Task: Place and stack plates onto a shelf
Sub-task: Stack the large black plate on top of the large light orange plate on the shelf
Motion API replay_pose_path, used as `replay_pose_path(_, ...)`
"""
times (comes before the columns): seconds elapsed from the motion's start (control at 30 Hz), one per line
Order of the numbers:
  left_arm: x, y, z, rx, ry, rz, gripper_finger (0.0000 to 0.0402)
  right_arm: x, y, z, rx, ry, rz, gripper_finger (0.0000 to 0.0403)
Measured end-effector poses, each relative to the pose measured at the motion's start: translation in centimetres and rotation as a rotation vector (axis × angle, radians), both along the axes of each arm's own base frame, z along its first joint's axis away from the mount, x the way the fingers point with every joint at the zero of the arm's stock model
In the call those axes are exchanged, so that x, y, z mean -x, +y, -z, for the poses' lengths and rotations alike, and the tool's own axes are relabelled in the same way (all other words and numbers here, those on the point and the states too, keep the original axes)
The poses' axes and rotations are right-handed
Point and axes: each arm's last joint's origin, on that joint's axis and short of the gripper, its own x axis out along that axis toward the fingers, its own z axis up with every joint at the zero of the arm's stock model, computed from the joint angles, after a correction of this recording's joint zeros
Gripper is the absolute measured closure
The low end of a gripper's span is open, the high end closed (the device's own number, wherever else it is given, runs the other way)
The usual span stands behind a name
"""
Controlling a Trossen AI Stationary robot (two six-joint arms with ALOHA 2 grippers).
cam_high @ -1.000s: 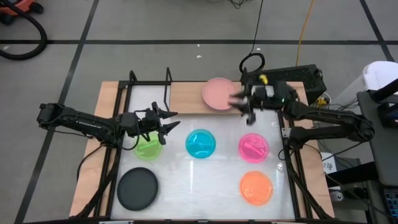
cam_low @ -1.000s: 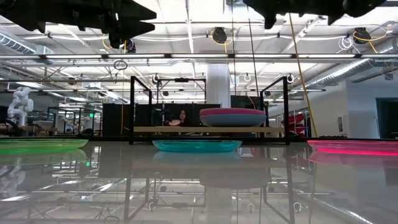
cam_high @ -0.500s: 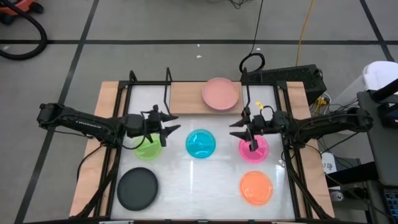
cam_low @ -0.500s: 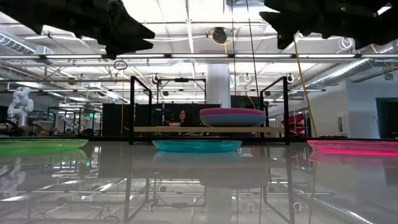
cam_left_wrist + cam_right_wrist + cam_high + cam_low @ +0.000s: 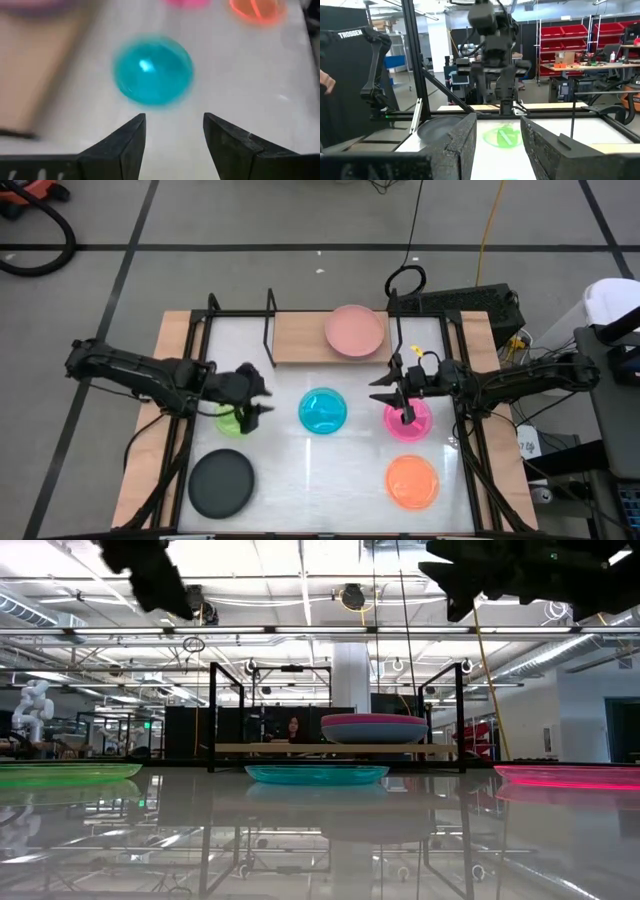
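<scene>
My left gripper hangs open above the small green plate, its fingers tipped down at the tabletop short of the cyan plate. My right gripper hovers open over the far rim of the pink plate, pointing toward the table's left. A salmon plate tops a stack on the wooden shelf; in the low view magenta and blue rims show there. The orange plate and the black plate lie flat near the table's near edge.
Black metal uprights frame the shelf at the table's far edge, and the board's left half is bare. The right wrist view looks across the table at the green plate, the black plate and the left arm.
My right gripper drew back from the salmon plate on the shelf toward the near edge, stopped over the pink plate and has stayed there. My left gripper tipped its fingers downward over the green plate and shifted slightly toward the near edge. No plate has moved.
</scene>
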Motion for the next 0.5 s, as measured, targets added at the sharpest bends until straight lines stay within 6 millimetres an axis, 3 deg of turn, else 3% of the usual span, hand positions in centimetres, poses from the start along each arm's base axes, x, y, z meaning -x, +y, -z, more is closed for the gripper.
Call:
replay_pose_path(0.13,0.6,-1.7,1.8,0.128,0.202,0.022,0.0199,0.0,0.1,0.1,-0.013,0.012,-0.011,0.0268)
replay_pose_path(0.27,1.6,-3.6,3.7,0.148,0.428,0.044,0.0199,0.0,0.3,0.2,-0.01,0.024,-0.02,0.0268)
replay_pose_path(0.5,1.1,-6.4,5.9,0.079,0.541,0.202,0.0199,0.0,0.3,0.2,-0.01,0.025,-0.017,0.0268)
